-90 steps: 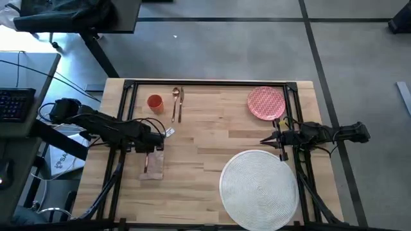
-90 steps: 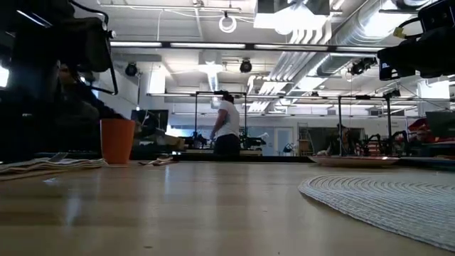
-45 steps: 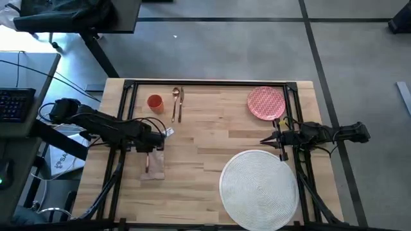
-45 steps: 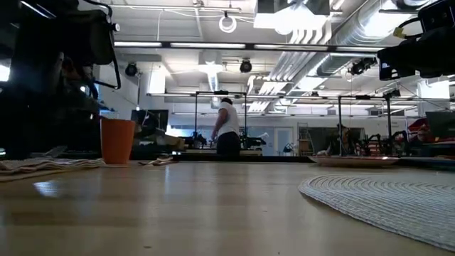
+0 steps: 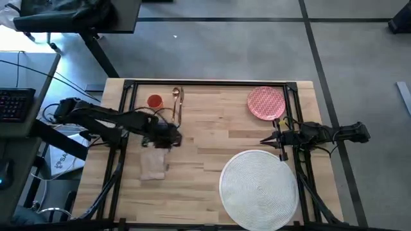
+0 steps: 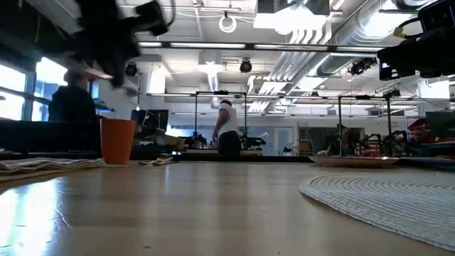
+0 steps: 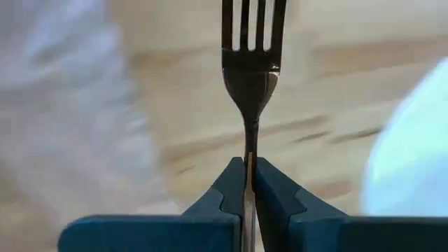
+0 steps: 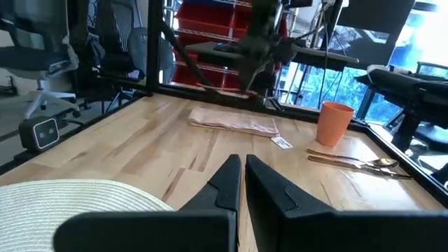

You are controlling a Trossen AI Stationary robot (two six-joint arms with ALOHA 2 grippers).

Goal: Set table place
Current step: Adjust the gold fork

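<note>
My left gripper (image 7: 249, 168) is shut on a gold-toned fork (image 7: 252, 56) above the table (image 5: 205, 138), just past the far right corner of the beige-pink napkin (image 5: 153, 165), which lies flat. The orange-red cup (image 5: 155, 101) stands at the far left, with a spoon and a knife (image 5: 178, 104) lying beside it. The red-patterned plate (image 5: 266, 102) sits at the far right. The round white placemat (image 5: 259, 189) lies at the near right. My right gripper (image 5: 264, 140) waits shut above the placemat's far edge. My left gripper pinches the fork's handle (image 7: 250, 150) just behind the neck between its two fingers. The fork runs along the fingers, its tines pointing away from the gripper. It is lifted clear of the table.
Black frame rails run along the table's far edge (image 5: 205, 82) and down both sides. Bare wood lies between the napkin and the placemat. A dark desk with a keyboard (image 5: 13, 102) stands left of the table. People show in the room beyond (image 6: 227, 131).
My left gripper has risen from the napkin and gone toward the table's right and far edges, carrying the fork with it. The fork, which lay on the napkin, is now lifted clear; the napkin stays where it was.
</note>
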